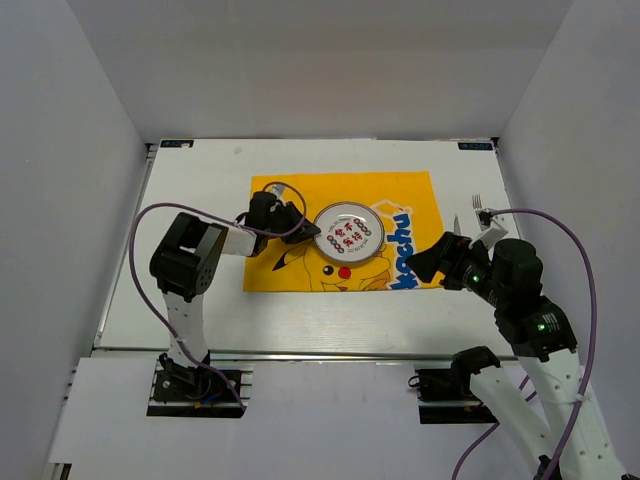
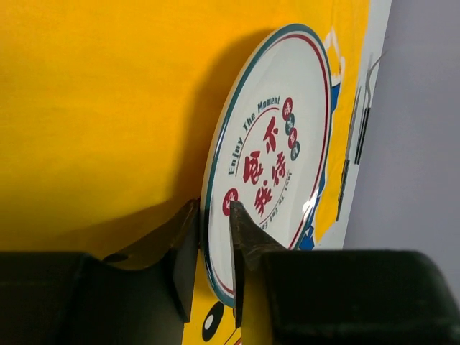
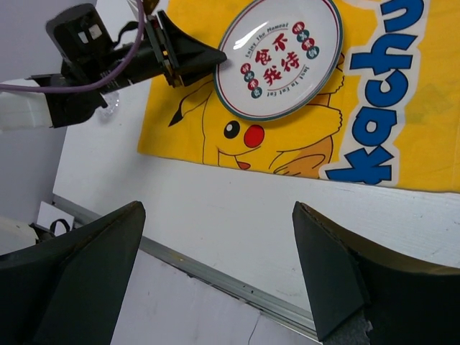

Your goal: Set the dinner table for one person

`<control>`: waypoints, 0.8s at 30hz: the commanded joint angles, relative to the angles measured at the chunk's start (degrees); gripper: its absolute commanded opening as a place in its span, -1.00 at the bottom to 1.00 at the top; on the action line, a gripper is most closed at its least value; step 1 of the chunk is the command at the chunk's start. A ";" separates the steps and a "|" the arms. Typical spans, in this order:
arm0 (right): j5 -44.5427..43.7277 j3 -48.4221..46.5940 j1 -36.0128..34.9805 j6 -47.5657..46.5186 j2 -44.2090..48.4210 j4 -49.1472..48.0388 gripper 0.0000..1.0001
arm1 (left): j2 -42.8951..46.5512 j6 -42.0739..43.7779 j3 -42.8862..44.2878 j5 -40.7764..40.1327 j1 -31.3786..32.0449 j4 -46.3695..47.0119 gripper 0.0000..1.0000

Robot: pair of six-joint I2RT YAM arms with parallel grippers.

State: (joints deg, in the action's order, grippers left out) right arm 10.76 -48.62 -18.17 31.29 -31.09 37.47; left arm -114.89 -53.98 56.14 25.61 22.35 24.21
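A round white plate with red characters lies on the yellow Pikachu cloth, which is spread on the white dinner table. My left gripper is slightly open around the plate's left rim. In the left wrist view its two fingers stand loosely around that rim, one on each side, of the plate. My right gripper is open and empty, high over the table's front right, right of the plate. The right wrist view shows the plate and the bare table between the spread jaws.
A fork and a knife lie side by side on the table just past the cloth's right edge; they also show in the left wrist view. A small clear object sits behind my left gripper. The metal rail marks the near edge.
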 commanded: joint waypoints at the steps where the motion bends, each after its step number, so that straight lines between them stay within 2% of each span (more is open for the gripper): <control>1: 1.10 1.42 -0.02 -0.61 -0.72 -2.58 0.78 | 2.29 1.15 3.18 -0.56 0.24 0.32 -0.32; 2: 1.45 1.77 0.07 -0.61 -0.81 -2.76 0.79 | 3.00 1.50 3.53 -0.82 0.24 -0.90 -0.27; 3: 1.63 2.30 -0.11 -0.61 -1.16 -3.02 0.78 | 3.79 2.55 4.50 -2.13 0.24 -2.48 -0.13; 4: 1.98 2.48 -0.11 -0.79 -1.43 -3.28 0.78 | 5.80 3.08 5.11 -3.10 0.24 -5.89 0.27; 5: 2.41 2.74 -0.02 -0.70 -1.60 -3.46 0.78 | 6.60 3.87 5.64 -3.89 0.24 -7.40 0.56; 6: 2.51 3.18 -0.19 -0.62 -1.60 -3.81 0.78 | 7.57 5.18 6.87 -4.85 0.24 -9.33 0.82; 7: 2.68 3.27 -0.02 -0.44 -1.60 -4.51 0.78 | 9.49 5.72 7.66 -7.04 0.24 -13.88 0.96; 9: 2.68 3.36 -0.11 -0.44 -1.69 -5.22 0.78 | 11.96 8.08 9.85 -9.33 0.24 -18.91 0.96; 11: 2.60 3.18 -0.11 -0.88 -2.74 -6.01 0.79 | 16.42 9.50 12.48 -17.05 0.24 -28.38 0.96; 13: 2.59 3.18 -0.19 -1.75 -4.41 -6.71 0.79 | 19.42 9.85 15.56 -27.23 0.24 -41.29 0.96; 15: 2.51 3.09 -0.19 -1.93 -5.29 -7.41 0.78 | 21.10 8.37 19.34 -33.66 -0.89 -53.75 0.96; 19: 4.79 4.41 -0.28 -1.67 -6.70 -12.84 0.79 | 29.27 6.79 16.20 -48.06 -4.15 -63.30 0.96; 24: 9.35 7.13 -0.28 0.26 -8.89 -18.04 0.78 | 30.08 1.95 16.46 -52.76 -12.85 -76.84 0.96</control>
State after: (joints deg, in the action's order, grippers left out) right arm 15.97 -42.89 -18.17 31.14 -39.00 25.93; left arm -83.88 -49.06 73.41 -18.68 12.95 -37.93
